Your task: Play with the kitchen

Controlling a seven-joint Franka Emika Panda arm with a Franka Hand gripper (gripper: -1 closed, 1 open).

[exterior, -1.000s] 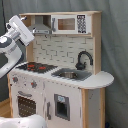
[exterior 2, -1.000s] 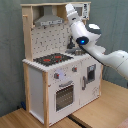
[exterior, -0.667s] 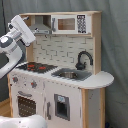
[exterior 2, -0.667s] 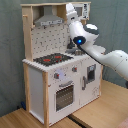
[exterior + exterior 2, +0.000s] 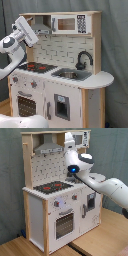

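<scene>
Pincer sits raised at the grey hood, at about ten o'clock in the first exterior view; it is spread wide. Below it stands the large white and pale-wood toy kitchen. I judge a slow, small approach best, keeping the wrist off the upper shelf.
</scene>
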